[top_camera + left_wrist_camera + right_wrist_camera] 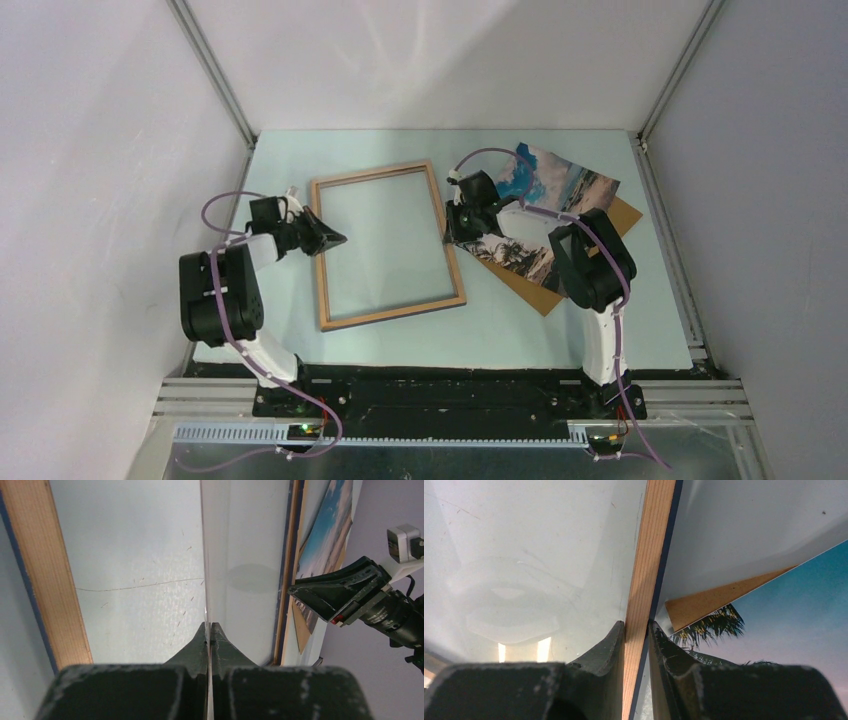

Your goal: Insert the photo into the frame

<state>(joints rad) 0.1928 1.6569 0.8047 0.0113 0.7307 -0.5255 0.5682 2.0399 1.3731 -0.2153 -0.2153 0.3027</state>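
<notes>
Pale green bench (560, 330), white-walled enclosure: the frame (393, 312) lies at centre, wood face up, its right rail pinched between the fingers of the right hand (458, 228), which shows wood on one side and dark blue on the other. The left hand (335, 238), fingers pressed together, sits just inside the frame's left rail; whether it grips anything cannot be told. The photo (565, 190) lies picture-up outside the frame, just right of the right hand, askew and partly over a brown backing board (540, 295), with the right arm crossing above it.
</notes>
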